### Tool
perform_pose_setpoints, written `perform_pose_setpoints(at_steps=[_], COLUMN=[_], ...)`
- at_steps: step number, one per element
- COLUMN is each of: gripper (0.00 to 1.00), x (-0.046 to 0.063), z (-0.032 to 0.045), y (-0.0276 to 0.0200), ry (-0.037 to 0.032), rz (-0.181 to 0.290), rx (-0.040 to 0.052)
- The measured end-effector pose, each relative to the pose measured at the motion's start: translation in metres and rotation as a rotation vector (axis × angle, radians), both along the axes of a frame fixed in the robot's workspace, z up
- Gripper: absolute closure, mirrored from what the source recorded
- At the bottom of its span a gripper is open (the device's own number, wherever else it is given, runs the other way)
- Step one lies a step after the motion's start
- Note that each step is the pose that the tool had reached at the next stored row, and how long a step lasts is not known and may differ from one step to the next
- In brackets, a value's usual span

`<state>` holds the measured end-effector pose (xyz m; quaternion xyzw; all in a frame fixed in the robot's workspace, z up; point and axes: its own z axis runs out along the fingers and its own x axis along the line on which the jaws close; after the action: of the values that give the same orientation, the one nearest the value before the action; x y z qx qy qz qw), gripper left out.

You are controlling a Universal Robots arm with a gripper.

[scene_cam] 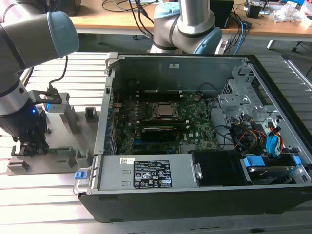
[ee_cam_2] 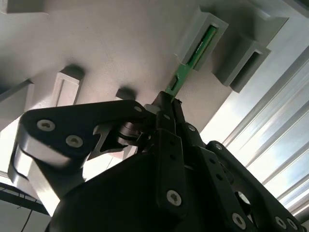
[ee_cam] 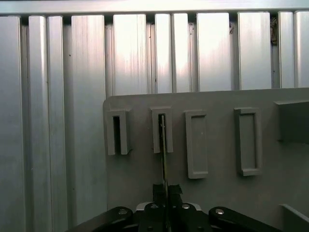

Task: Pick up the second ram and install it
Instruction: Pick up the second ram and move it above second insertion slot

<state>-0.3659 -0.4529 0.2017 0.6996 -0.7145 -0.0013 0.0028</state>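
The second ram (ee_cam_2: 192, 57) is a narrow green stick standing on edge in a slot of the grey holder tray (ee_cam_2: 120, 43). In the first wrist view the second ram (ee_cam: 163, 140) shows edge-on, running from its slot block to my fingers. My gripper (ee_cam_2: 166, 99) is closing on the stick's near end, with one dark finger beside each face. In the exterior view my gripper (scene_cam: 29, 145) is low over the tray (scene_cam: 61, 163), at the exterior view's left, well away from the motherboard (scene_cam: 161, 124).
The open computer case (scene_cam: 195, 187) lies on the ribbed metal table (scene_cam: 39, 204), with its CPU socket (scene_cam: 165, 110) mid-board and cables and drive bays at the exterior view's right. Another arm's base (scene_cam: 187, 24) stands behind the case. Several empty slot blocks (ee_cam: 247, 140) rise from the tray.
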Motion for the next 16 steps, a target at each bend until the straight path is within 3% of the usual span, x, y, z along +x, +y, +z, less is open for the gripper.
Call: perform_pose_setpoints(at_steps=[16], gripper=[0.87], x=[0.0000], z=[-0.0001], y=[0.0000], ry=[-0.0001], rz=[0.000], rx=[0.0005])
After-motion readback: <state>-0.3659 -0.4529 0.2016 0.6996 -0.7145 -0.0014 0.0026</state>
